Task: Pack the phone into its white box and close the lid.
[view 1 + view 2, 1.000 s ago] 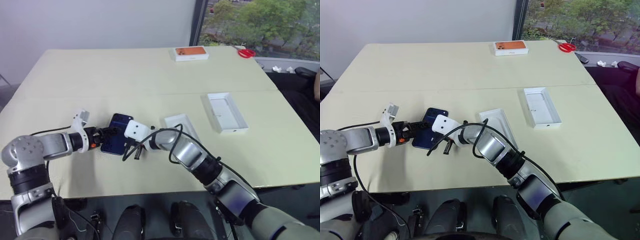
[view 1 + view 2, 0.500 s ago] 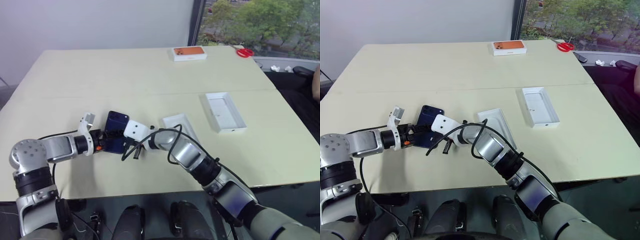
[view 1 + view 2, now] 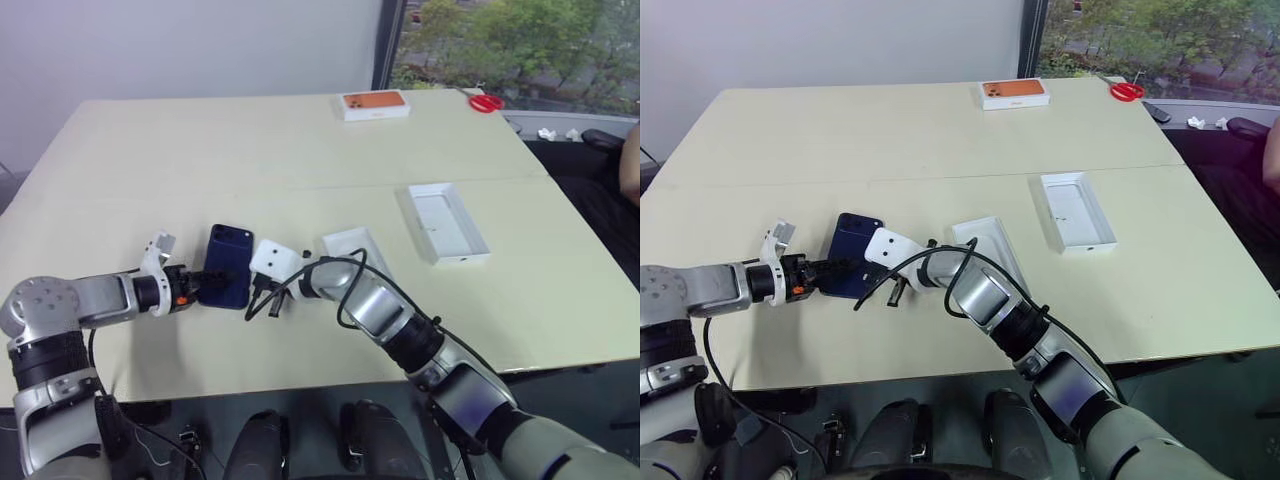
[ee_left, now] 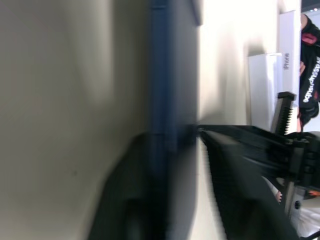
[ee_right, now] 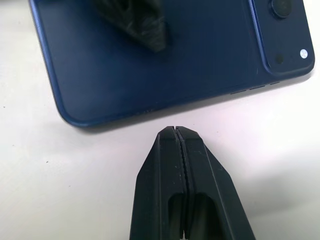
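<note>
The phone (image 3: 228,265) lies back-up on the table (image 3: 300,150), its camera cluster at the end away from the robot. The left hand (image 3: 205,279) has its two black fingers at the phone's left long edge; in the left wrist view one finger sits over the glossy back and the other low along the thin edge, so the jaws stand partly closed around the slab. I judge this a pinch being set on the edge, not yet a sure hold, since the phone still rests flat.

The right hand (image 5: 176,137) is clenched, fingers pressed together on nothing, its tips just beside the phone's long edge, apart from it. Parked there, it probably acts as a stop, so the phone cannot slide away while the left hand works under it.

Just beyond the right hand, on the side away from the phone, lies a white tray (image 3: 358,250), partly covered by that arm; whether it is the box or the lid I cannot tell. A second white tray (image 3: 446,223), open side up, lies well apart from both hands, towards the window. Either is within reach for the next steps.

Farther off stand an orange-topped box (image 3: 374,104) and red scissors (image 3: 484,103). In the left wrist view a white box side (image 4: 289,52) bears the word "iPhone"; the lettering on a person's black shirt is partly legible.
</note>
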You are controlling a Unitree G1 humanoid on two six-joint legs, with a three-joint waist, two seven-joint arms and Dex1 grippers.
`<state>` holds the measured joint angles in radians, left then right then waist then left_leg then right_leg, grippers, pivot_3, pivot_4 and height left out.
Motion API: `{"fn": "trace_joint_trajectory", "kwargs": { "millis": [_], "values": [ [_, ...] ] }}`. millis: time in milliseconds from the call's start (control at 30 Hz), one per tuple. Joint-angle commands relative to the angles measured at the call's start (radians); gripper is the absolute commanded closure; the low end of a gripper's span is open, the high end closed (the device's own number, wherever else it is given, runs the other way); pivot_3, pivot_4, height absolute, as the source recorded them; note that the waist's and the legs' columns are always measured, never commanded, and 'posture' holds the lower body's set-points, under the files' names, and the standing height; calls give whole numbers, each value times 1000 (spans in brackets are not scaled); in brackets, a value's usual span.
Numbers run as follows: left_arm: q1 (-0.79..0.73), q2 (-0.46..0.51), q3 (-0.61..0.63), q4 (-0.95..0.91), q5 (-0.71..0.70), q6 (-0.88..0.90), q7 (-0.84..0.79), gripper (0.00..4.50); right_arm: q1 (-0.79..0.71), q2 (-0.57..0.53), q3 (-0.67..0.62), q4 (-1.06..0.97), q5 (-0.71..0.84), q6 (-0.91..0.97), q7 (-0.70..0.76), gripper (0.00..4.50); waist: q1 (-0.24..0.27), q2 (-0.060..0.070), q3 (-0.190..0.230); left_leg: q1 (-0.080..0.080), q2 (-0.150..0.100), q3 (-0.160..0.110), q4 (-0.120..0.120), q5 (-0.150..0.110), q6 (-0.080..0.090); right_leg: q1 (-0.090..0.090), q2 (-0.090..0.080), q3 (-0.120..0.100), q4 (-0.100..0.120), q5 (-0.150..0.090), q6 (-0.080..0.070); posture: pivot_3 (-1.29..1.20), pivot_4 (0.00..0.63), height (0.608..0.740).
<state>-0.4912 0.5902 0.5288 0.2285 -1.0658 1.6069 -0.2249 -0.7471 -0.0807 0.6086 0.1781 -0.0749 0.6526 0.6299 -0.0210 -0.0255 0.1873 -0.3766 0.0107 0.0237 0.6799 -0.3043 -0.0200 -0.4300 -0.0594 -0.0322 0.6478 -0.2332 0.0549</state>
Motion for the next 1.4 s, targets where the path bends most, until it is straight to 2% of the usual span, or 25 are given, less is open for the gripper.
{"fn": "trace_joint_trajectory", "kwargs": {
  "millis": [33,333,433,467,500,767,933,1067,1167,1300,1400],
  "values": [
    [-9,13,40,-2,3,8,-20,2892,3,-11,-15,-35,-19,11,-2,4500,0,0,0,0,0,0,0,0,0,0,0,0,0,0,0,0,150,740],
    [5,20,47,-15,-18,8,-50,2892,7,-43,-18,-97,-31,36,9,4500,2,0,0,-7,0,0,0,0,0,-6,-1,0,-1,0,0,0,150,740],
    [15,11,47,-26,-30,8,-48,3773,0,-78,-27,-164,-39,62,14,4500,3,0,0,-14,0,0,0,1,-1,-13,-1,0,0,0,0,0,150,740],
    [17,9,50,-28,-39,8,-48,4264,-4,-88,-32,-185,-39,74,15,4500,3,0,0,-15,0,0,0,1,-1,-14,-1,0,0,0,0,0,150,740],
    [19,9,52,-30,-48,8,-49,4473,-8,-94,-37,-201,-38,85,15,4500,2,0,0,-15,0,0,0,1,-1,-14,-2,0,-1,0,0,0,150,740],
    [19,-6,58,-93,-184,8,-48,4473,-14,-132,-120,-329,-18,179,3,4500,2,0,1,-15,0,0,0,1,-1,-15,-2,0,-1,0,0,0,150,740],
    [-22,-96,101,-127,-319,7,26,4473,25,-111,-306,-448,83,334,-22,4500,11,0,1,-17,0,-1,0,1,-1,-14,-2,-1,-2,0,0,0,150,740],
    [-7,-205,61,-157,-424,-53,139,4473,74,-132,-506,-537,186,475,-24,4500,10,0,1,-17,0,0,0,0,0,-14,-2,-1,-3,0,0,0,150,740],
    [16,-238,31,-163,-492,-100,205,4473,101,-134,-598,-581,260,555,-24,4500,6,0,1,-17,0,0,0,0,0,-14,-2,-1,-3,0,0,0,150,740],
    [39,-267,-35,-190,-569,-176,278,4473,131,-149,-635,-622,309,601,-49,4500,4,1,2,-16,0,0,-1,0,0,-15,-1,-1,-1,0,0,0,150,740],
    [53,-309,-77,-245,-563,-266,337,4473,148,-170,-637,-641,330,611,-69,4500,9,1,2,-15,0,0,-1,0,0,-14,0,-1,-1,0,0,0,150,740]
  ]
}}
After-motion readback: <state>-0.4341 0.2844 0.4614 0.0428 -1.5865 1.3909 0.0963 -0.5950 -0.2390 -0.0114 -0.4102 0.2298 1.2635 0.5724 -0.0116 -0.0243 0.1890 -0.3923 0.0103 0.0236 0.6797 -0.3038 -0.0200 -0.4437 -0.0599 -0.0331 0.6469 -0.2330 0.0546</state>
